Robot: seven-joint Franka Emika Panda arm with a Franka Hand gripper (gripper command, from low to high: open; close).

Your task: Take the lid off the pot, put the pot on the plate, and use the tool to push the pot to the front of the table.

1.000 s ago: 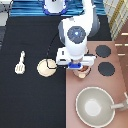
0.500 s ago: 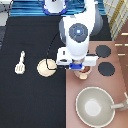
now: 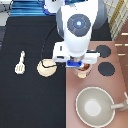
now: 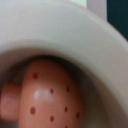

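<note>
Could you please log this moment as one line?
claw: holding lifted pot | plate: bare | tool: untouched

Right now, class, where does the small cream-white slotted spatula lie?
In the exterior view, the cream-white slotted spatula lies on the black tabletop, left of the cream plate, far from the gripper.

**Close over the pot's open mouth**

The pot (image 4: 60,30) fills nearly the whole wrist view, its broad pale rim sweeping round as a thick curved band. Inside it, in shadow, lies a rounded reddish-pink lump (image 4: 50,97) dotted with small darker red spots, with a stubby paler projection at one side. A sliver of dark surface (image 4: 118,15) and a pale strip beside it show beyond the rim at one corner. The gripper holds the lifted pot, looking straight into it.
</note>
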